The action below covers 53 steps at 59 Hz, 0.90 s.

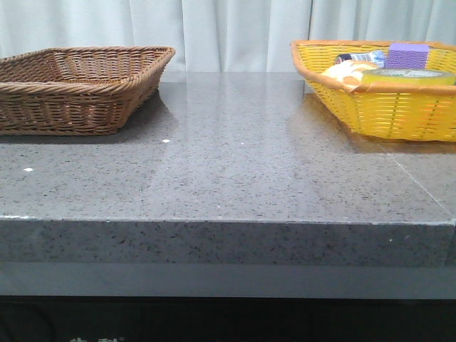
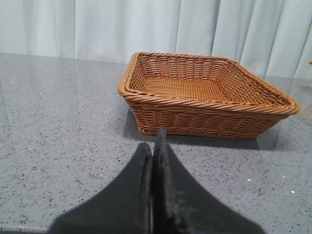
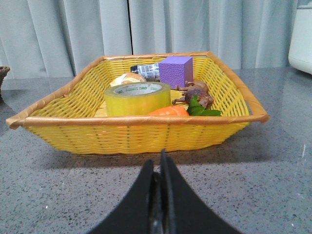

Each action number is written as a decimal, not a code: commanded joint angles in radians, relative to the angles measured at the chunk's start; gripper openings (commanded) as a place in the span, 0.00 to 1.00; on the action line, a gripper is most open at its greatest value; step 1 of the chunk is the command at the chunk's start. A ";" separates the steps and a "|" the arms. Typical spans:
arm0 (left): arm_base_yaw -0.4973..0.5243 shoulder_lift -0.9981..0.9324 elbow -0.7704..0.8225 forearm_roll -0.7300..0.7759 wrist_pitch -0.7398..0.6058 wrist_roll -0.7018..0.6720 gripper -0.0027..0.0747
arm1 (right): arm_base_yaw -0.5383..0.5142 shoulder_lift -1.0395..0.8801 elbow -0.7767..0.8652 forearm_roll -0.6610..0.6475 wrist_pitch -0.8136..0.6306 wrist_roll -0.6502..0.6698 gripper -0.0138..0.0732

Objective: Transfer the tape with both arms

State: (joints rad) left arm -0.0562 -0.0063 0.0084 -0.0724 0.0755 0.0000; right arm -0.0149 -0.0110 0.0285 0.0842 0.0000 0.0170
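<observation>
Presently, on the grey speckled desk [image 1: 235, 171]: one brown wicker basket [image 1: 78, 89] at the left, nothing visible inside it from the left wrist view; one yellow wicker basket [image 1: 377, 92] at the right, well apart from the brown one. Contents of the yellow basket: the tape [image 3: 138, 98], a wide translucent yellow roll with white core and green lettering, lying flat toward the near side; a purple block [image 3: 176, 71] behind it; an orange carrot [image 3: 168, 111] with green leaves just beside the roll; a brown figure [image 3: 197, 92]; a pale rounded item [image 3: 127, 78]; a small packet at the back. Left pincer [image 2: 155, 146]: fingers pressed together, holding nothing, over bare desk short of the brown basket. Right pincer [image 3: 157, 168]: likewise closed and empty, short of the yellow basket.
</observation>
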 commanded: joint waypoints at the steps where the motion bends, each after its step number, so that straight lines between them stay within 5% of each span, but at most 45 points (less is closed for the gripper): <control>1: -0.001 -0.017 0.039 -0.008 -0.075 -0.009 0.01 | -0.007 -0.026 -0.026 -0.010 -0.077 -0.003 0.08; 35: -0.001 -0.017 0.039 -0.008 -0.075 -0.009 0.01 | -0.007 -0.026 -0.026 -0.011 -0.114 -0.003 0.08; 46: -0.001 -0.017 0.029 -0.008 -0.231 -0.009 0.01 | -0.007 -0.026 -0.032 -0.003 -0.219 -0.003 0.08; 53: -0.001 -0.015 -0.042 -0.008 -0.237 -0.009 0.01 | -0.007 -0.026 -0.100 0.043 -0.157 -0.003 0.08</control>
State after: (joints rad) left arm -0.0562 -0.0063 0.0062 -0.0724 -0.0714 0.0000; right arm -0.0149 -0.0110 0.0072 0.1034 -0.1001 0.0170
